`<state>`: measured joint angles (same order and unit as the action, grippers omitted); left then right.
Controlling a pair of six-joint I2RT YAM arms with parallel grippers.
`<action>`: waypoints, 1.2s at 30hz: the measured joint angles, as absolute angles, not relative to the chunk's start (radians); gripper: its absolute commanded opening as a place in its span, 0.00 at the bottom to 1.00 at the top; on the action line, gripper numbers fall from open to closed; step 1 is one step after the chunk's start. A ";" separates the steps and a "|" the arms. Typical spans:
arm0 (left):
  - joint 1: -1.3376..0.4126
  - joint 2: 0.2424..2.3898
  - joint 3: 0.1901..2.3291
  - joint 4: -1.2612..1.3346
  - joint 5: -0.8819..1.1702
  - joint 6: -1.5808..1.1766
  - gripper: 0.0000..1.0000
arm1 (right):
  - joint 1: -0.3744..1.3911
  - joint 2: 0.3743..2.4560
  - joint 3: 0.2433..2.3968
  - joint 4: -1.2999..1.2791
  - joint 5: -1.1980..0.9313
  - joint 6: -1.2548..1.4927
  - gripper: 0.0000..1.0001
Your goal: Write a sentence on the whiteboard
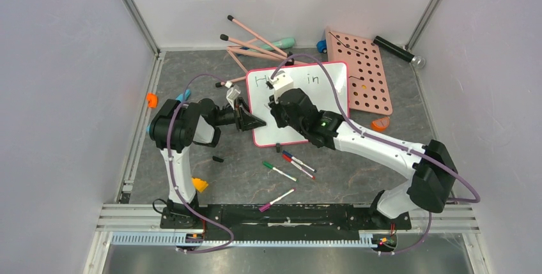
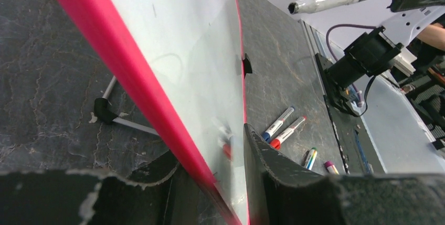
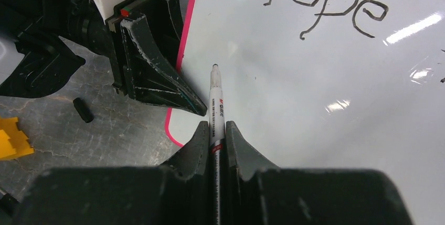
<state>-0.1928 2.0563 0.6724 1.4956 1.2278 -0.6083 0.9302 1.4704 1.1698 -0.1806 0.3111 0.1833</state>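
The whiteboard (image 1: 323,95) (image 2: 183,52) (image 3: 325,104) stands propped at a tilt on the table, white with a pink-red rim. The sentence reads "Hope" (image 3: 325,2) at the top left and "in" (image 1: 313,78) further right. My right gripper (image 3: 216,125) (image 1: 276,105) is shut on a black marker (image 3: 216,99). The marker's tip is over the bare white area below "Hope", near the board's left edge. My left gripper (image 1: 259,122) (image 2: 212,143) straddles that left rim, one finger (image 3: 157,73) on each side of the board. Whether the jaws press the board does not show.
Loose markers (image 1: 297,162) (image 2: 281,125) lie in front of the board, with two more (image 1: 279,170) (image 1: 276,199) nearer the arms. A pink perforated panel (image 1: 364,76) sits at the back right and pink sticks (image 1: 255,44) behind the board. A black cap (image 1: 218,158) and orange pieces (image 1: 200,184) lie at left.
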 measured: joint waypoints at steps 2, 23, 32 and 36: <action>-0.193 2.073 0.683 1.495 1.249 -0.597 0.39 | 0.935 1.485 1.178 -0.181 0.320 0.184 0.00; -0.187 2.079 0.665 1.496 1.320 -0.529 0.19 | 0.984 1.537 1.211 -0.190 0.426 0.183 0.00; -0.187 2.079 0.665 1.496 1.321 -0.530 0.19 | 1.004 1.542 1.211 -0.194 0.453 0.183 0.00; -0.187 2.079 0.665 1.496 1.321 -0.530 0.20 | 1.004 1.559 1.219 -0.198 0.477 0.183 0.00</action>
